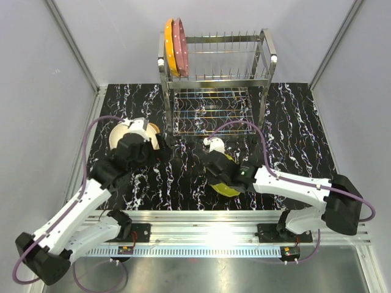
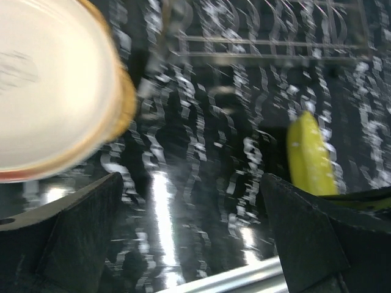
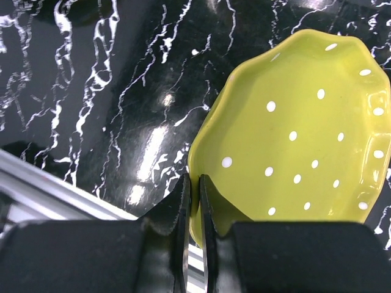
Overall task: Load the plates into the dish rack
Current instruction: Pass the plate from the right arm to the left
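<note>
Closest to the right wrist camera, the right gripper (image 3: 194, 183) has its two black fingers pinched narrow on the rim of the lime-green plate (image 3: 293, 134), taking it at the plate's 7 o'clock edge. We see the plate's hollow face, dotted white, inside a wavy rim. Its long axis runs from 7 o'clock up to 1 o'clock in that view. From above it shows on two sides of the right gripper, which hides its middle, at 6 o'clock of the rack's lower grid shelf. We cannot tell whether its low edge touches the table (image 1: 293, 134).

The left gripper (image 2: 190, 183) stands wide with nothing between its fingers. At 10 o'clock in its view lies the cream plate (image 2: 49, 91), face up, with a tan plate (image 2: 125, 104) showing as a rim beneath it. From above, this stack sits at 9 o'clock on the table.

We find the dish rack (image 1: 214, 61) at 12 o'clock, its long axis running left to right. An orange plate (image 1: 170, 49) and a pink plate (image 1: 181, 46) stand on edge, side by side, at the left end of its upper tier.

The table is black with white marbled veins. Pale grey walls (image 1: 49, 91) close it in, and an aluminium rail (image 1: 201, 223) at 6 o'clock carries the arm bases.
</note>
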You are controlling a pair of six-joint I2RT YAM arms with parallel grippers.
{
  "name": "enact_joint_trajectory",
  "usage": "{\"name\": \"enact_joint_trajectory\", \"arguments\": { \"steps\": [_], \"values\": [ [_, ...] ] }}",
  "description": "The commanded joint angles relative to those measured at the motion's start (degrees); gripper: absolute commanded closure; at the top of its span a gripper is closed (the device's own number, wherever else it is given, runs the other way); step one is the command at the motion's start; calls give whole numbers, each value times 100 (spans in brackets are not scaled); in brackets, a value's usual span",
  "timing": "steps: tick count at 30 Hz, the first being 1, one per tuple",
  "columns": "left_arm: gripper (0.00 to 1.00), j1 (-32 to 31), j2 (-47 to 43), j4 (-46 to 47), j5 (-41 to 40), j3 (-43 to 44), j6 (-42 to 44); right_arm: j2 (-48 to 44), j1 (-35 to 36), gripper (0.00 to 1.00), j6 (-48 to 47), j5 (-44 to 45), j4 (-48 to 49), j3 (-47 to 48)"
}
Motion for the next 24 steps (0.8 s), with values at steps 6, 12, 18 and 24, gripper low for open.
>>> {"name": "enact_joint_trajectory", "arguments": {
  "steps": [6,12,18,24],
  "values": [
    [1,-237,924,1950,1658,-643,-1564,-924,280,100,-140,-476,1093,-501],
    [1,-554,1478,2451,1648,-617,-1828,-1188,412,100,-175,-837,1331,-774],
    [1,-844,1988,2899,1718,-591,-1960,-1302,543,100,-175,-889,1603,-968],
    [1,-1152,2357,3348,1762,-740,-2144,-1513,614,100,-254,-784,1682,-1003]
  ]
}}
